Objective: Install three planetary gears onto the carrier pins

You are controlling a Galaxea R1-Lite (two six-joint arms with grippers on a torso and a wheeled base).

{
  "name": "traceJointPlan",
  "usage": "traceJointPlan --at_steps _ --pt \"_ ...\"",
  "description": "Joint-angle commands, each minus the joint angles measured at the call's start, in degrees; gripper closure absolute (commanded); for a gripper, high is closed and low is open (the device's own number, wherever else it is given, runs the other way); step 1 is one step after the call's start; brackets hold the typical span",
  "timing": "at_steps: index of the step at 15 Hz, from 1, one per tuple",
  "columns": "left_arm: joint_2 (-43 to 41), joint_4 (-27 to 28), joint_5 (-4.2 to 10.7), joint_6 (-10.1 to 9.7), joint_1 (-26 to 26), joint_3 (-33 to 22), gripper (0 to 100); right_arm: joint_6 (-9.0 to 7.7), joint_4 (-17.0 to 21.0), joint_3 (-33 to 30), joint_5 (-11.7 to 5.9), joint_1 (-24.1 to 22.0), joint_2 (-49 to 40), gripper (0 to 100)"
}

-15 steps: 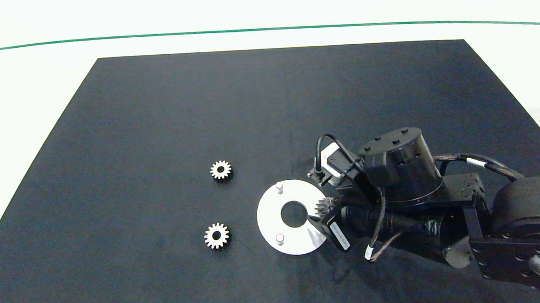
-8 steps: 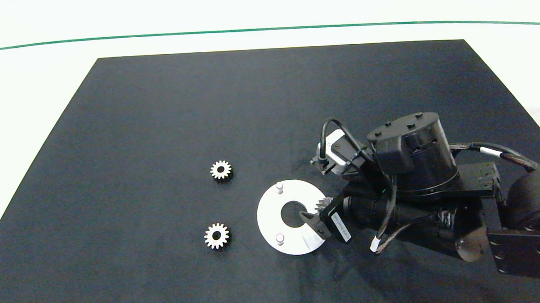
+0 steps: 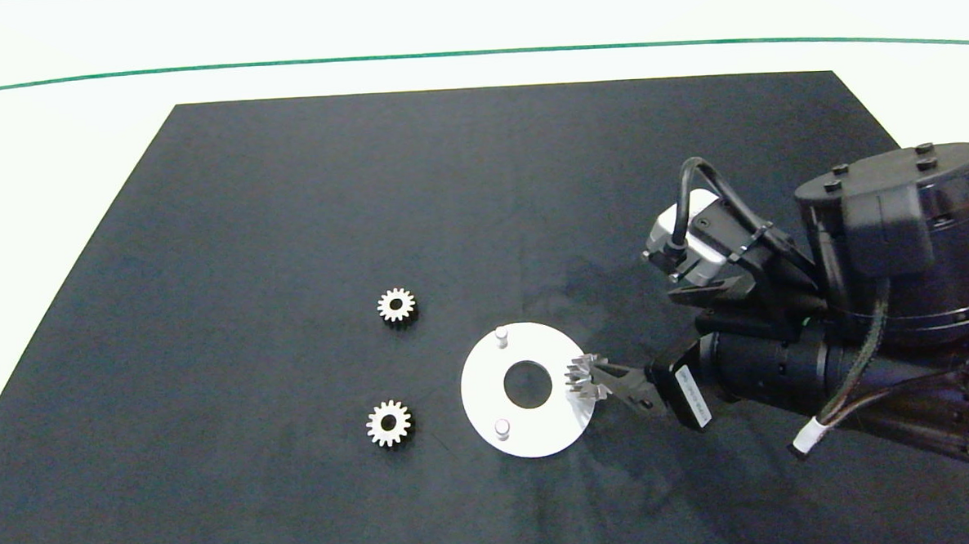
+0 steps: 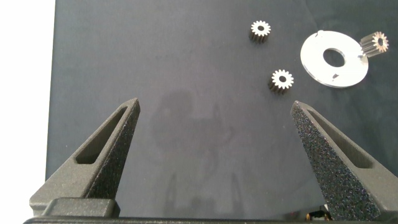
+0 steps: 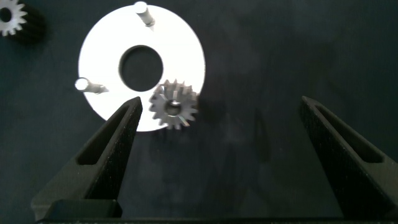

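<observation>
A white disc [image 3: 481, 386] lies on the dark mat, with two bare pins [image 3: 501, 335] [image 3: 501, 427] standing on it. One silvery gear [image 3: 585, 375] sits at the disc's right edge where the third pin stands. In the right wrist view that gear [image 5: 174, 104] rests on the disc [image 5: 180, 50], close to one finger of my right gripper [image 5: 221, 102], which is open and holds nothing. Two loose gears [image 3: 396, 305] [image 3: 389, 423] lie left of the disc. My right gripper [image 3: 624, 383] is just right of the disc. My left gripper [image 4: 216, 104] hangs open over bare mat, far from the gears [image 4: 282, 79].
The dark mat [image 3: 285, 191] covers most of a white table [image 3: 54, 160]. A green line [image 3: 475, 53] runs along the far side. The bulky right arm [image 3: 886, 287] fills the mat's right part.
My right gripper has opened and let go of the gear, leaving it on the disc's right side. The right arm has pulled back to the right and risen.
</observation>
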Motion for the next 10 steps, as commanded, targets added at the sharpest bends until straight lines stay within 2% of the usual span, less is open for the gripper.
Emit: traceJointPlan --at_steps 1,10 --pt "0.22 0.02 0.05 0.02 0.02 -0.44 0 -0.07 -0.03 0.01 -0.09 -2.01 -0.47 0" --pt "0.31 0.11 0.05 0.02 0.02 -0.97 0 0.45 -0.64 -0.34 0.26 -2.8 3.84 0"
